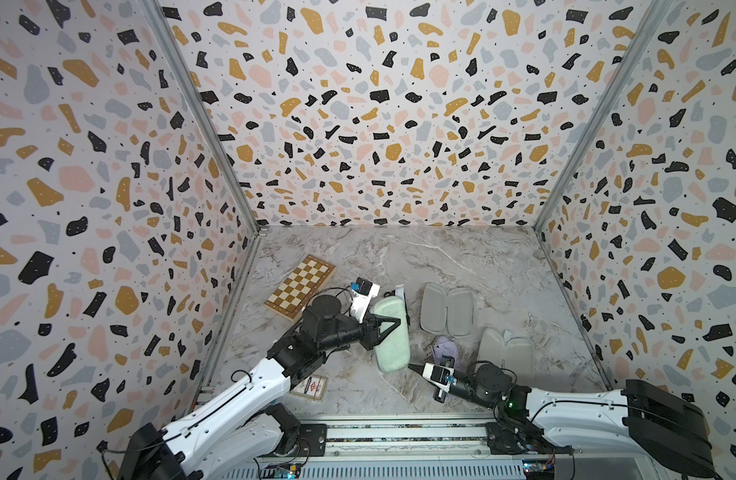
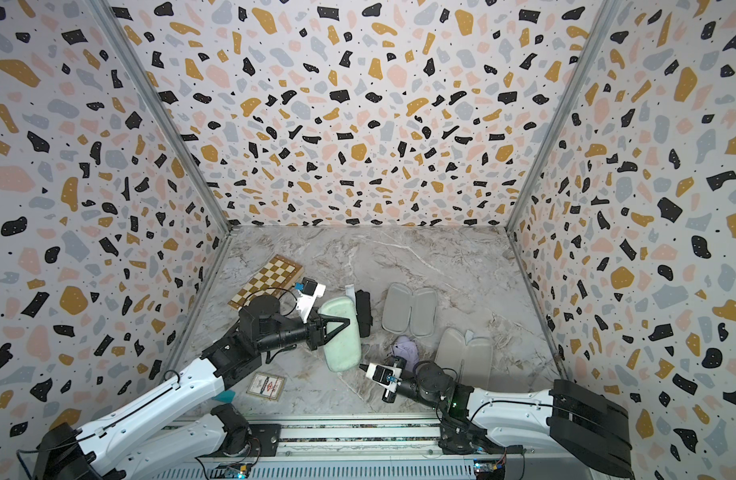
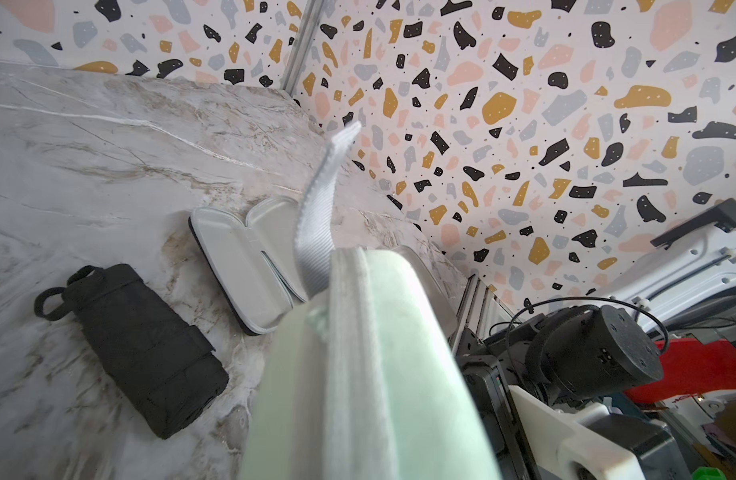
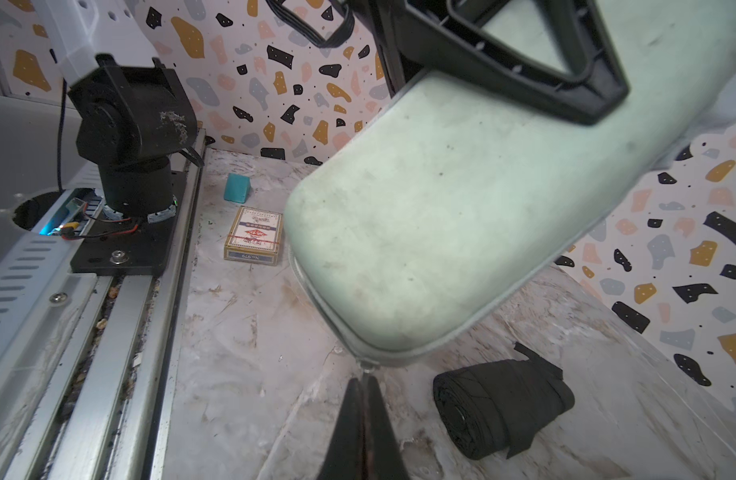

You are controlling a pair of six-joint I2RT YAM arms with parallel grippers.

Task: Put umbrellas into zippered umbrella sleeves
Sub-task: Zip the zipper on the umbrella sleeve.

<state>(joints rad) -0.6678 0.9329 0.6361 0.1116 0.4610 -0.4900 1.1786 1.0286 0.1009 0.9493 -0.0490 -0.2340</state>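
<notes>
My left gripper (image 1: 393, 328) is shut across a mint green zippered sleeve (image 1: 393, 349), holding it off the table with its two halves together. In the left wrist view the sleeve (image 3: 379, 374) fills the foreground and hides the fingers. My right gripper (image 4: 364, 376) is shut at the sleeve's near end (image 4: 441, 228), pinching the small metal zip pull. A black umbrella (image 3: 137, 349) lies rolled on the table beside the sleeve. A lilac umbrella (image 1: 445, 349) lies near my right wrist. Two more sleeves (image 1: 447, 309) (image 1: 505, 353) lie open, grey lining up.
A wooden chessboard box (image 1: 300, 286) lies at the back left. A card box (image 4: 254, 241) and a teal block (image 4: 237, 188) sit near the front rail (image 4: 121, 332). A white strap (image 3: 320, 208) sticks up from the mint sleeve's far end. Patterned walls close three sides.
</notes>
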